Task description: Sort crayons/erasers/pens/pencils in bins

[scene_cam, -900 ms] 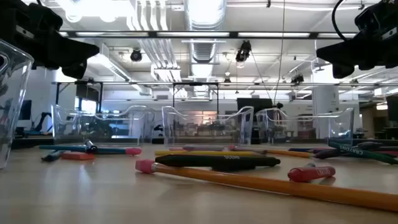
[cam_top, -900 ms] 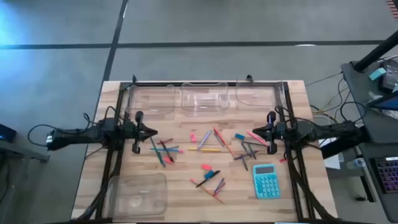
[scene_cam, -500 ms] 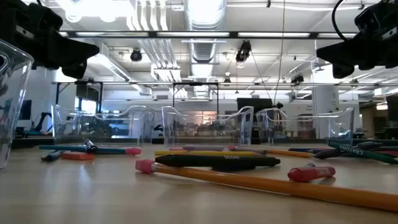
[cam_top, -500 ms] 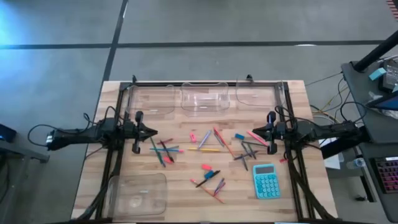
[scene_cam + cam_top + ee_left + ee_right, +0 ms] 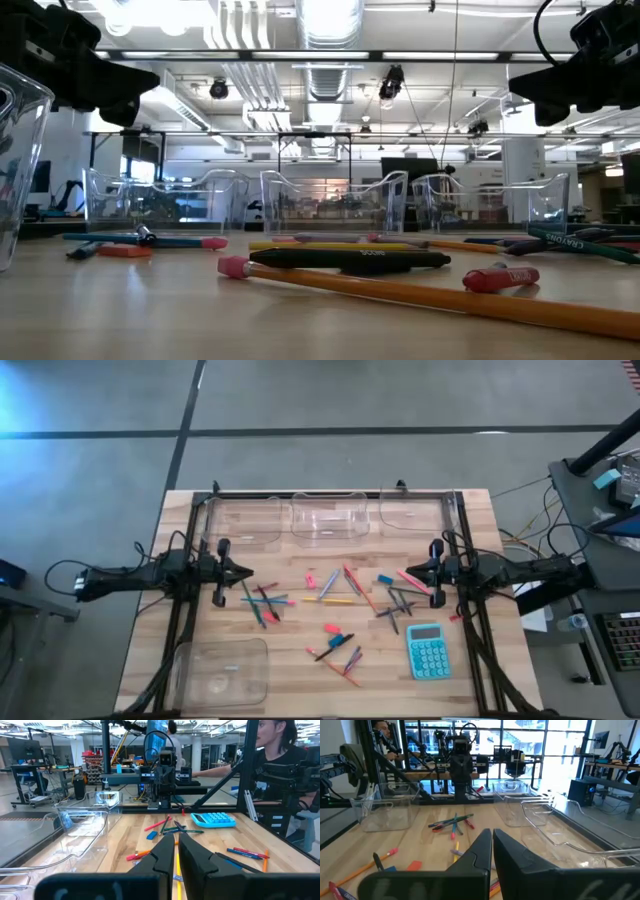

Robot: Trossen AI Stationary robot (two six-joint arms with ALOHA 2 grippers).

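Both arms are waiting over the table, 1 at each side of the high view. The left gripper point(image 5: 222, 568) is sitting at mid-left, its fingers pressed together and holding nothing. The right gripper point(image 5: 434, 567) is sitting at mid-right, likewise closed and empty. 3 bins point(image 5: 328, 518) are lining the upper edge, with 1 bin point(image 5: 220, 670) at lower left. Pencils point(image 5: 336, 601), pens point(image 5: 330, 652), crayons point(image 5: 412, 579) and erasers point(image 5: 385, 579) are lying scattered across the centre, beside a calculator point(image 5: 427, 651) at lower right.

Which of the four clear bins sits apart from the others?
The bin at the table's front-left corner; the other three stand in a row along the far edge.
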